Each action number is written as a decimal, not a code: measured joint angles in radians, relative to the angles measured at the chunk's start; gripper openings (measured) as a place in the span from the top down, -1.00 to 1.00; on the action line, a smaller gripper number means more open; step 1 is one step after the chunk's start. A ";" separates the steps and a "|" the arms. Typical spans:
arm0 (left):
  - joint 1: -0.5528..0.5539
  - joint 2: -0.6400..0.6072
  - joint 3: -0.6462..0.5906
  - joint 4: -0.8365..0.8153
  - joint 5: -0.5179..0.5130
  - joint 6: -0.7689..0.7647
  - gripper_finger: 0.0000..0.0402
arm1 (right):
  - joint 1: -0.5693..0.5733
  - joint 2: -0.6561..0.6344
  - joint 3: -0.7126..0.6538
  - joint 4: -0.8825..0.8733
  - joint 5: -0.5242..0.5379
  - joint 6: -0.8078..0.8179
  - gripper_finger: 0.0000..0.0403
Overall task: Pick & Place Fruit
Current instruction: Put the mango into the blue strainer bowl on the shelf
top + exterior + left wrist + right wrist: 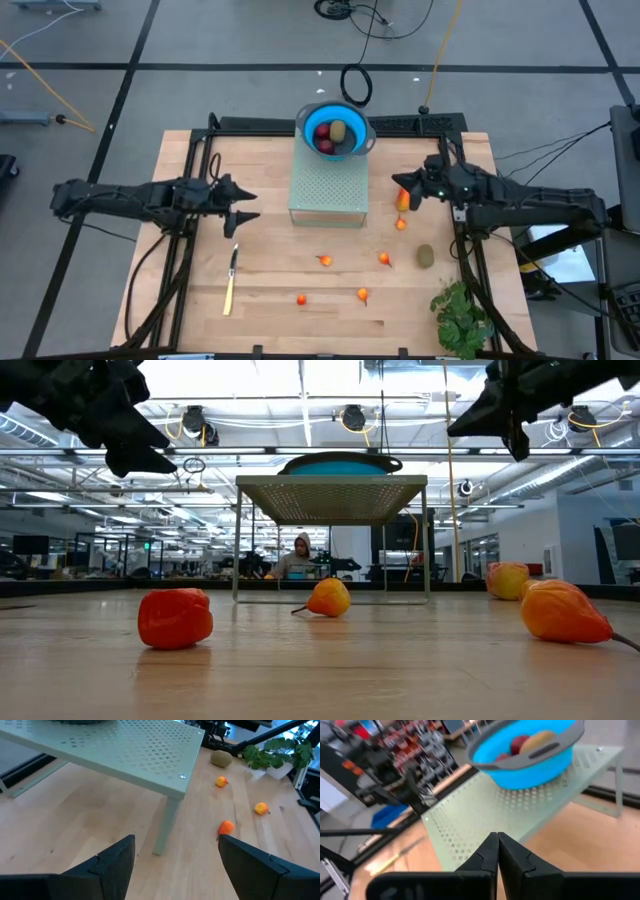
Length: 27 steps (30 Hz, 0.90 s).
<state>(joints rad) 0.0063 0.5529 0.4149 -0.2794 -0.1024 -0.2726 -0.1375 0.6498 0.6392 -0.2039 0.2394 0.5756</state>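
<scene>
A blue bowl (335, 130) stands on a pale green perforated stand (328, 190) and holds dark red round fruit and a brownish-olive oval. Small orange pieces (325, 260) (363, 294) lie scattered on the wooden table. Another olive oval (426, 256) rests near the plant. The longer red-and-yellow piece (403, 200) lies on the table right of the stand. My right gripper (400, 183) (497, 851) hovers shut above that piece, high up in the low view (470, 422). My left gripper (240, 205) (175, 855) is open, in the air left of the stand.
A slim yellow-handled knife (231, 280) lies near the left front. A leafy green plant (460, 315) sits at the right near corner. The stand's legs (167, 825) rise in front of my left gripper. A person shows in the room far behind the table (300, 555).
</scene>
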 joint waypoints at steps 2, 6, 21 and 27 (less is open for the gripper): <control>0.018 0.000 0.000 0.000 0.018 0.013 -0.43 | 0.000 0.038 0.044 -0.064 0.000 0.025 1.00; 0.048 0.000 0.000 0.010 0.025 0.030 -0.43 | 0.000 0.112 0.121 -0.185 0.000 0.069 1.00; 0.068 0.000 0.000 0.076 0.024 0.072 -0.43 | -0.001 0.350 0.337 -0.641 0.123 0.273 1.00; 0.068 0.000 0.000 0.104 0.023 0.113 -0.43 | -0.001 0.398 0.374 -0.743 0.120 0.362 1.00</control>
<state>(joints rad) 0.0738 0.5529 0.4149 -0.1753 -0.0792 -0.1600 -0.1387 1.0479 1.0133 -0.9473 0.3589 0.9377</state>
